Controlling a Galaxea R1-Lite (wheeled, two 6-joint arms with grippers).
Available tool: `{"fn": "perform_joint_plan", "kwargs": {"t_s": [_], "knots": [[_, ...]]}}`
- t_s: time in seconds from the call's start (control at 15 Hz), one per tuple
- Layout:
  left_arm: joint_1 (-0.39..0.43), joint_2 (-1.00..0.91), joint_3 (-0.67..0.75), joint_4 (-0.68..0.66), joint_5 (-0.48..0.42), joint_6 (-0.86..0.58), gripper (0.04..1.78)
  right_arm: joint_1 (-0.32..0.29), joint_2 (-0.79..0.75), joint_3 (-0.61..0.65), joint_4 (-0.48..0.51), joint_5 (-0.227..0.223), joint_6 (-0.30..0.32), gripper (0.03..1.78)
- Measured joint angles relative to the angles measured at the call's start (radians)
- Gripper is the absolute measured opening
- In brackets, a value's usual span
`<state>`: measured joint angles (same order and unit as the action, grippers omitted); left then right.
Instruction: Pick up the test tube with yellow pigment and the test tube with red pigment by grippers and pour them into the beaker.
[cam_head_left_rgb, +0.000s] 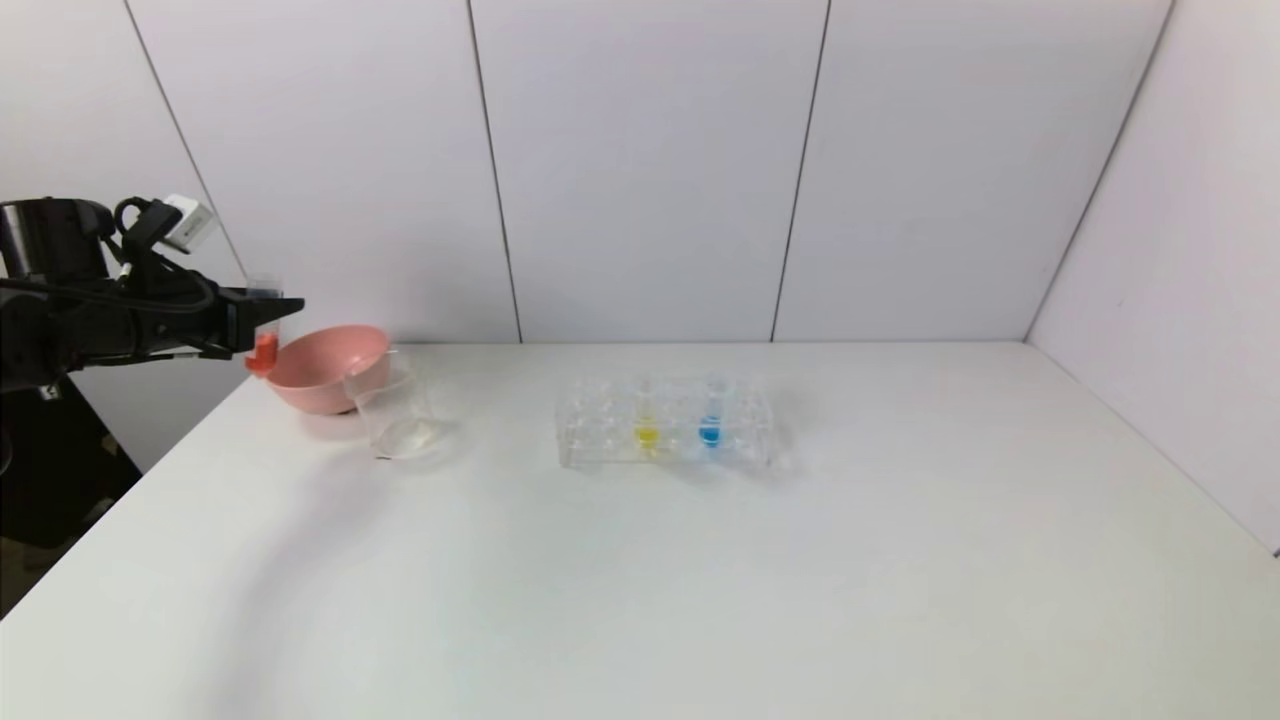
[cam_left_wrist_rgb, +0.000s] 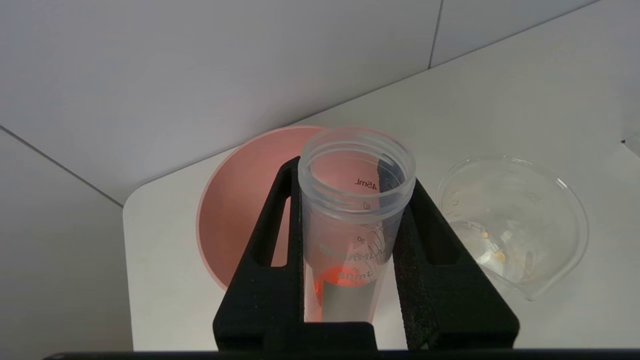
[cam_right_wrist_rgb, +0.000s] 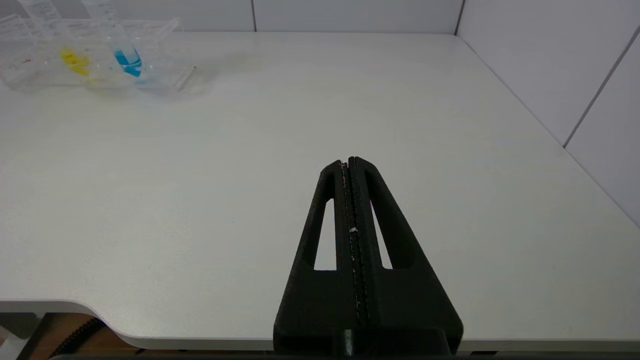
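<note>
The left tool (cam_left_wrist_rgb: 350, 280) is clamped on the test tube with red pigment (cam_left_wrist_rgb: 352, 225), held upright above the surface's (cam_head_left_rgb: 640, 560) far left corner, just beside the pink bowl (cam_head_left_rgb: 325, 368) and near the beaker (cam_head_left_rgb: 400, 415). The test tube with yellow pigment (cam_head_left_rgb: 646, 420) stands in the rack (cam_head_left_rgb: 668, 425) mid-surface. The right tool (cam_right_wrist_rgb: 352, 165), pressed together, hangs over the near right edge.

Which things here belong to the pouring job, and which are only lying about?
Belong to the job:
- test tube with red pigment, held upright by the left gripper
- test tube with yellow pigment, standing in the rack
- beaker
- right gripper, shut, empty

Lying about:
- pink bowl
- blue tube
- tube rack
</note>
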<state>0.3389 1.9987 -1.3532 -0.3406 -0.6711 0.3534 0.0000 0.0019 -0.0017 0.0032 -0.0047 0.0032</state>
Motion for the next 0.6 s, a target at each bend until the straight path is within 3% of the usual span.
{"fn": "perform_joint_plan", "kwargs": {"t_s": [0.6], "knots": [[-0.002,-0.007,0.010,0.027,-0.009,0.126,0.53,0.000,0.000,0.000,0.000,0.000,0.000,0.11]]}}
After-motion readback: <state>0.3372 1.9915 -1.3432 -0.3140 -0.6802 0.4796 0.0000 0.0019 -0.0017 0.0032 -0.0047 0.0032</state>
